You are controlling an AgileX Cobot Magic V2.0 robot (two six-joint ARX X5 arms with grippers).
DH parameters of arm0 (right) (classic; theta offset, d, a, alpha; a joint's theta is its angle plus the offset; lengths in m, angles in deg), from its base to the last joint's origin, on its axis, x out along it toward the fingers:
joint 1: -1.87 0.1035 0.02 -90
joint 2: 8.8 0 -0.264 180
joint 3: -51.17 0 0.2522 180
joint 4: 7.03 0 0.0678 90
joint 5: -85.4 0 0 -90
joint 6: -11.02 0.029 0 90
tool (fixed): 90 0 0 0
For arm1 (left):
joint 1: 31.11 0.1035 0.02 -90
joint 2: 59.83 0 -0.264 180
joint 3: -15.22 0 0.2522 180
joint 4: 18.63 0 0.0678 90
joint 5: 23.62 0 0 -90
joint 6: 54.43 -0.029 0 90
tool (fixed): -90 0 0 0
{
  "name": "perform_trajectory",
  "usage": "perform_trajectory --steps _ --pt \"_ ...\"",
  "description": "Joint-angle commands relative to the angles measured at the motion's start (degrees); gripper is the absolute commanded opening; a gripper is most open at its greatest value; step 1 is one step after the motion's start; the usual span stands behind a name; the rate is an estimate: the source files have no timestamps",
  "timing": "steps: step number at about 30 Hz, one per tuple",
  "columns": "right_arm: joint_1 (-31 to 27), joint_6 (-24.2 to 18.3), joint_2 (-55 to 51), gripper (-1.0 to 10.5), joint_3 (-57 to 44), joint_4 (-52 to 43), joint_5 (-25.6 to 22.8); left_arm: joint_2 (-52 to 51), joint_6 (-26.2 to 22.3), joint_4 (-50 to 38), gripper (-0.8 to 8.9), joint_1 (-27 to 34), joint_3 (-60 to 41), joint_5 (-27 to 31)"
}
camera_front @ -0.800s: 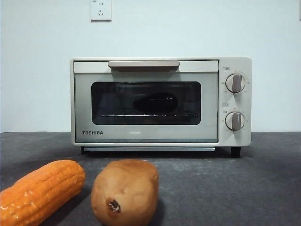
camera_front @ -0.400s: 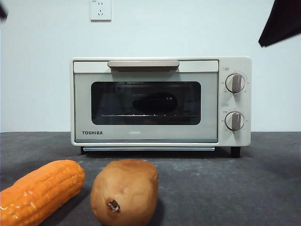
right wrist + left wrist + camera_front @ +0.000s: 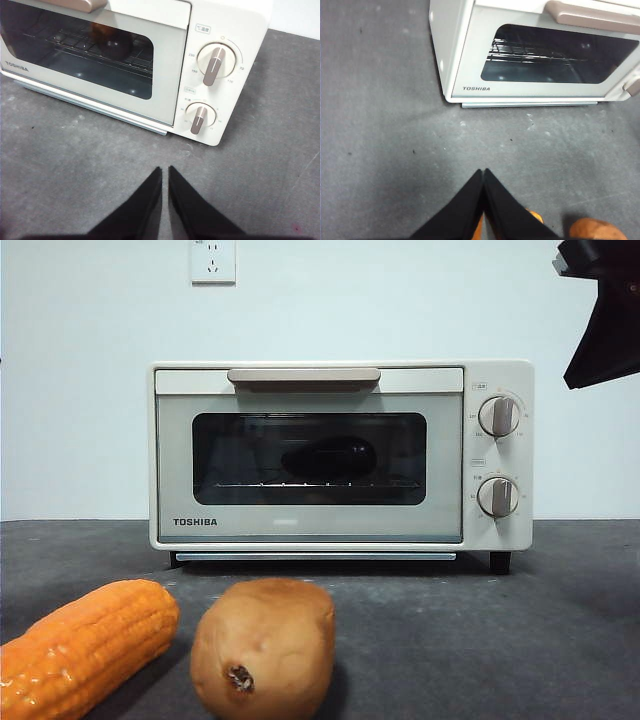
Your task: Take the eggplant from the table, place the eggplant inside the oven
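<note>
2 grippers hover over the desk (image 3: 520,620), left gripper (image 3: 484,172) jaws closed, right gripper (image 3: 165,170) jaws nearly touching, both empty. The eggplant (image 3: 330,457) sits on the rack inside the shut oven (image 3: 340,455).

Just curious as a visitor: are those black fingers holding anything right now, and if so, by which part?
Nothing is held. The left gripper and right gripper are both shut on nothing above the table; the eggplant lies inside the closed oven.
</note>
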State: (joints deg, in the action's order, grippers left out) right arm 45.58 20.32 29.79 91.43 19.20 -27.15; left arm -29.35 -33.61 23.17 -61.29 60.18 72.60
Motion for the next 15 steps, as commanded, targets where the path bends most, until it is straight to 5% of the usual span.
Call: perform_trajectory --steps 1,10,15 --pt "0.35 0.74 0.11 0.1 0.42 -0.68 -0.17 0.57 1.53 -0.66 0.04 -0.33 0.61 0.17" --pt "0.35 0.74 0.11 0.1 0.42 -0.68 -0.17 -2.45 0.17 -0.66 0.04 0.28 0.55 0.37" --pt "0.35 0.74 0.13 0.1 0.42 -0.68 -0.17 -11.85 -13.46 -3.19 0.04 5.84 -1.57 1.01"
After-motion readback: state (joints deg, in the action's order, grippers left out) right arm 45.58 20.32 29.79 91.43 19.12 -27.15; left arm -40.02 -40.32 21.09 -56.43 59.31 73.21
